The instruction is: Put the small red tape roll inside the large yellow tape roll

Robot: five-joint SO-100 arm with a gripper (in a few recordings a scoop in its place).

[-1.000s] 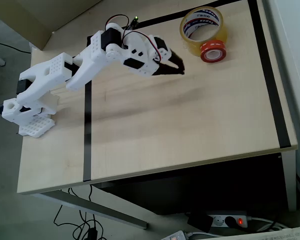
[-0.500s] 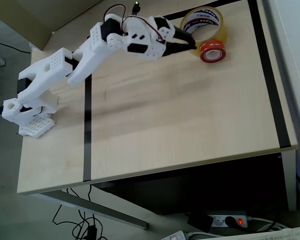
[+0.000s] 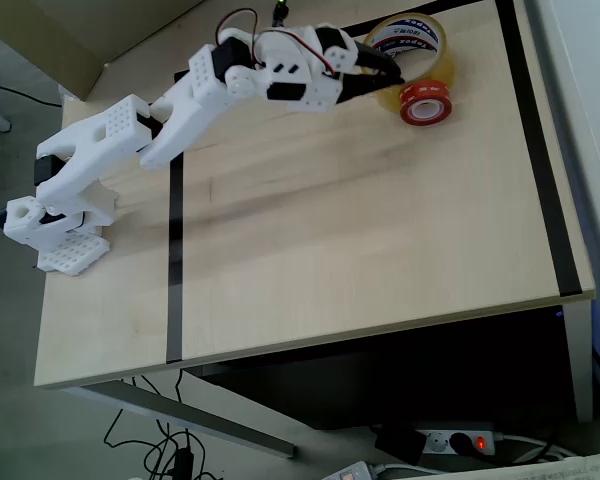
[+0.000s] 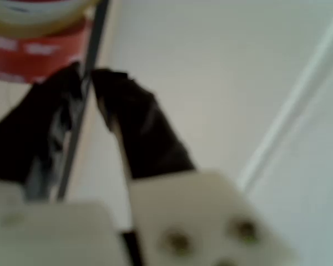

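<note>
In the overhead view the large yellow tape roll lies flat at the table's far right corner. The small red tape roll lies touching its near side. My gripper hovers just left of the red roll, over the yellow roll's near-left rim, its black fingers together and holding nothing. The wrist view is blurred: my gripper points at the red roll, which lies just beyond the fingertips, with the yellow roll behind it.
Black tape lines frame the wooden table. The table's right edge runs close to the rolls. A power strip and cables lie on the floor below the front edge.
The arm has swung up and to the right in the overhead view, carrying the gripper a short way to the near-left side of the two rolls. Neither roll has moved.
</note>
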